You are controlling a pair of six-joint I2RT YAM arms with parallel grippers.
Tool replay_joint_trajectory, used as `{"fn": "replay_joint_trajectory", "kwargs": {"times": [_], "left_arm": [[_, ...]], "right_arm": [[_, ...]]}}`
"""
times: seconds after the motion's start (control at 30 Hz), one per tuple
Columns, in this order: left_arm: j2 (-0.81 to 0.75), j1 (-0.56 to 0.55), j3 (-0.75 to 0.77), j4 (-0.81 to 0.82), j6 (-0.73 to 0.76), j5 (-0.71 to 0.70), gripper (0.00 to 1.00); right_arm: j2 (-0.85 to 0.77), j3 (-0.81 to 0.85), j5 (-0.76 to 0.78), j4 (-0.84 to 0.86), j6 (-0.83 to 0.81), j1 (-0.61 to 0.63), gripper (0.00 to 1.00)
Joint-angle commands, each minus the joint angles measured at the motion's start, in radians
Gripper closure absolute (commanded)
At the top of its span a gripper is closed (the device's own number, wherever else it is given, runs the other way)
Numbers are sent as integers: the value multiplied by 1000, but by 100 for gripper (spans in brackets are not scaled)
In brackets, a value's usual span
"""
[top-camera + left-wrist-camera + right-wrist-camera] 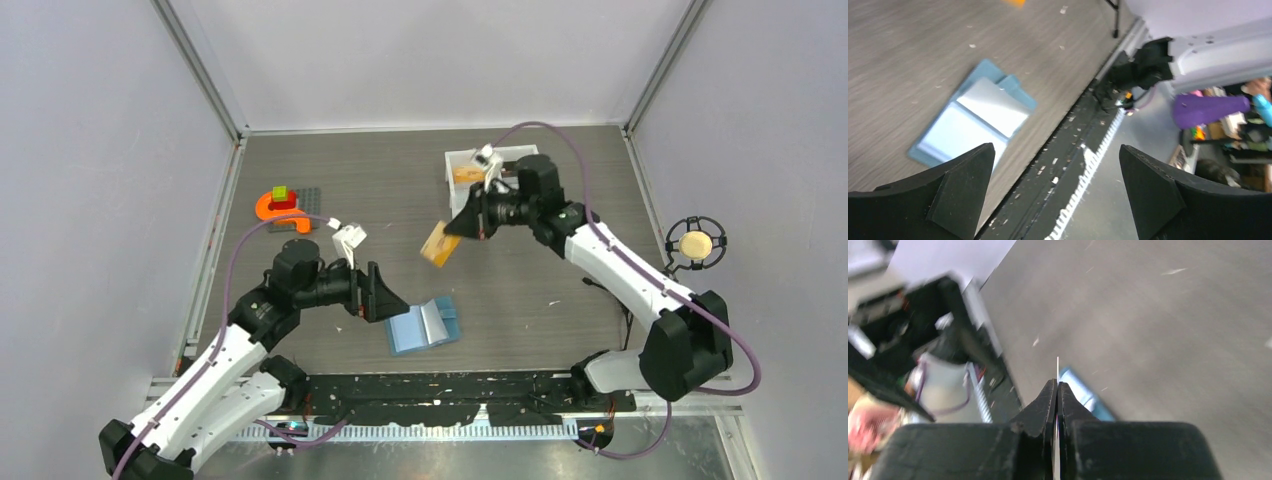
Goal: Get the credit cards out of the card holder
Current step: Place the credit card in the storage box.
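White tray (452,160) upper middle with an orange item (468,173) inside, open blue wallet (422,325) lower centre, left claw (392,300) gaping just beside it, right claw (455,227) pinching orange card (438,245) up-frame

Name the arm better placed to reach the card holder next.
Left. The left hand is open beside the light-blue card holder; the right hand is shut on the orange-yellow credit card, farther back.

card holder (423,326) on table (540,310), tray (452,166) behind it
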Motion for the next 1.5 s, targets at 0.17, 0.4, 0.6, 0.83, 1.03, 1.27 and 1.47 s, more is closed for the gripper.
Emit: {"fn": "replay_joint_trajectory", "kwargs": {"times": [0.17, 0.4, 0.6, 0.83, 1.03, 1.27, 1.47], "left_arm": [[41, 5, 139, -288, 151, -474, 0], [46, 6, 116, -270, 137, -565, 0], [21, 7, 91, -258, 142, -621, 0], [13, 7, 83, -249, 142, -623, 0], [21, 7, 87, -249, 144, -618, 0], [25, 7, 92, -250, 145, -614, 0], [27, 7, 92, -251, 140, -614, 0]], "right_arm": [[203, 222, 404, 172, 156, -221, 95], [452, 460, 620, 125, 130, -240, 95], [604, 579, 666, 130, 157, -240, 95], [729, 622, 660, 244, 263, -240, 95], [797, 660, 665, 278, 316, -240, 95], [828, 658, 682, 300, 331, -240, 86], [814, 658, 711, 282, 312, -240, 73]]}}
